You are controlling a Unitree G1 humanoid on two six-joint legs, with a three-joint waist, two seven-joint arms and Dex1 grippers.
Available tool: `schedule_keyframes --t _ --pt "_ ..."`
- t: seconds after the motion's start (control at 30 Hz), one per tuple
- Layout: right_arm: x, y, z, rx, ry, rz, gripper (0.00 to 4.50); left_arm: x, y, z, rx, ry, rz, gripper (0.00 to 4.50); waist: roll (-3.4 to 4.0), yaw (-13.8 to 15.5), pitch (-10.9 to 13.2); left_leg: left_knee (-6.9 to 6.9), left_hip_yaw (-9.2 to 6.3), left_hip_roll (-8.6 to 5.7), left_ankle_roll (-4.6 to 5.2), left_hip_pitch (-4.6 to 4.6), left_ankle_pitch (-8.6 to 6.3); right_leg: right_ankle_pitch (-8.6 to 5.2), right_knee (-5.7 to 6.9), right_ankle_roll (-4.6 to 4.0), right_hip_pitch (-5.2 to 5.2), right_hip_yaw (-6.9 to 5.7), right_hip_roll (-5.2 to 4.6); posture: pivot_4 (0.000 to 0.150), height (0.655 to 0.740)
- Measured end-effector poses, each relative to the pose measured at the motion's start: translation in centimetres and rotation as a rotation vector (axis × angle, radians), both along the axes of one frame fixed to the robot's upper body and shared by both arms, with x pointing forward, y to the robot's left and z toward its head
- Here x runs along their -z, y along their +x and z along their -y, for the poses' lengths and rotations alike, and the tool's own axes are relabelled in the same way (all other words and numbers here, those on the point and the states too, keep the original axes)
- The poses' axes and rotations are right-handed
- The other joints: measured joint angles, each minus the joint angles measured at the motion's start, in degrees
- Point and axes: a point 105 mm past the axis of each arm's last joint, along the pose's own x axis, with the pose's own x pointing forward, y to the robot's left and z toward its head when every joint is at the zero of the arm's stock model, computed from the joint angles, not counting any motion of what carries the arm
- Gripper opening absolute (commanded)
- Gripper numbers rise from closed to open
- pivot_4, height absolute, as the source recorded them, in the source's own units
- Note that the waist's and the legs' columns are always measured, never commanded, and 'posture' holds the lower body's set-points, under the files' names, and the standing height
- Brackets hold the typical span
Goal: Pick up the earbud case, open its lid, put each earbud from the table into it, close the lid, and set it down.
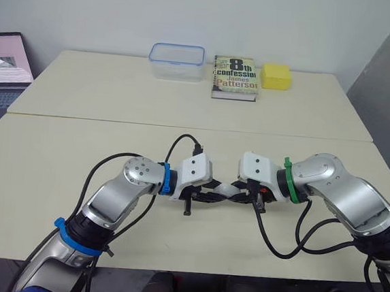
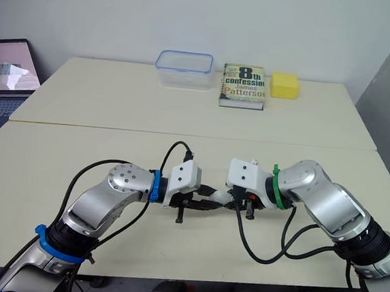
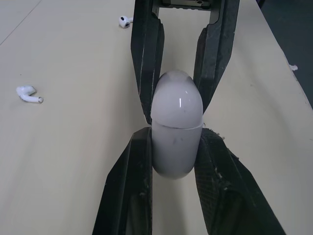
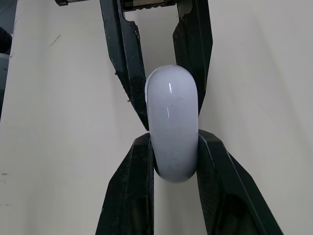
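The white earbud case (image 1: 229, 190) hangs just above the near table, held between my two grippers. My left gripper (image 3: 175, 136) is shut on its lower body. My right gripper (image 4: 173, 147) is shut on the rounded end from the opposite side. In the left wrist view a thin seam runs across the case (image 3: 176, 110) and the lid looks closed. Two white earbuds lie loose on the table: one earbud (image 3: 28, 94) beside the grippers, the other earbud (image 3: 125, 20) farther off.
On the far table stand a clear plastic container (image 1: 177, 61), a book (image 1: 235, 77) and a yellow block (image 1: 276, 76). An open laptop (image 1: 2, 74) sits off the left edge. A seam (image 1: 81, 117) divides the two tables.
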Motion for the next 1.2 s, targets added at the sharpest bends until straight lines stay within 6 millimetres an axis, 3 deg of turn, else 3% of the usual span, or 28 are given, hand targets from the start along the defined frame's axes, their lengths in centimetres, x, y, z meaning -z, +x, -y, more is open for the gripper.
schedule_keyframes --t 0.03,0.07,0.13,0.4,0.53,0.67,0.77,0.93,1.07,1.2 --pt "0.0 0.0 0.0 -0.002 -0.001 -0.002 0.77 0.0 0.0 0.0 0.003 0.001 0.000 0.81 0.00 0.0 0.0 0.00 0.00 0.00 0.00 0.00 0.00 0.00 0.00 0.00 0.00 0.00 0.00 0.150 0.7320" --pt "0.0 -0.1 0.0 -0.006 -0.001 -0.006 1.33 0.0 -0.1 0.0 0.006 0.001 0.000 0.81 0.00 0.0 0.0 0.00 0.00 0.00 0.00 0.00 0.00 0.00 0.00 0.00 0.00 0.00 0.00 0.150 0.7320" --pt "-0.1 -0.2 0.0 -0.016 -0.002 -0.007 1.81 0.0 -0.1 0.0 0.008 0.002 0.001 0.81 0.00 0.0 0.0 0.00 0.00 0.00 0.00 0.00 0.00 0.00 0.00 0.00 0.00 0.00 0.00 0.150 0.7320" --pt "-0.7 -0.5 1.5 -0.092 -0.076 0.047 4.50 0.3 0.4 -0.5 -0.029 -0.026 -0.044 0.80 0.00 0.0 0.0 0.02 0.01 0.00 0.00 0.01 0.00 0.00 0.01 0.01 0.01 0.00 0.00 0.150 0.7320" --pt "-2.6 -0.1 3.5 -0.090 -0.091 0.119 4.50 -0.3 0.6 -0.7 -0.073 -0.181 -0.133 0.80 0.01 0.0 0.0 0.03 0.03 -0.02 0.00 0.00 0.00 0.00 -0.01 0.00 0.02 0.01 -0.03 0.150 0.7320" --pt "-4.1 0.4 5.9 -0.065 -0.079 0.213 4.50 -0.3 0.5 -2.2 -0.156 -0.397 -0.237 0.80 0.00 0.0 0.0 0.03 0.05 0.03 0.00 0.03 0.00 0.01 0.00 -0.01 0.03 0.02 -0.04 0.150 0.7320" --pt "-4.8 0.5 6.2 -0.057 -0.020 0.274 4.50 0.3 0.5 -3.2 -0.218 -0.467 -0.261 0.80 0.01 0.0 0.0 0.04 0.04 0.05 0.00 0.10 0.00 0.01 0.05 -0.01 0.08 0.03 -0.03 0.150 0.7320" --pt "-5.5 -1.0 4.5 -0.093 0.132 0.289 4.50 2.1 -1.1 -3.4 -0.229 -0.471 -0.272 0.80 0.01 0.2 0.0 0.05 0.04 0.06 -0.01 0.10 0.00 0.02 0.03 -0.02 0.11 0.05 -0.02 0.150 0.7320" --pt "-5.4 -1.6 2.9 -0.114 0.187 0.277 4.50 1.4 -1.4 -2.8 -0.186 -0.467 -0.209 0.80 0.02 0.4 0.0 0.07 0.07 0.04 -0.01 0.14 0.00 0.02 0.02 -0.03 0.16 0.06 -0.02 0.150 0.7320" --pt "-4.1 -1.0 0.8 -0.116 0.202 0.255 4.50 0.5 -1.1 -2.2 -0.145 -0.464 -0.155 0.80 0.02 0.2 0.0 0.06 0.09 0.04 -0.01 0.13 0.00 0.02 0.02 -0.03 0.13 0.07 -0.01 0.150 0.7320"
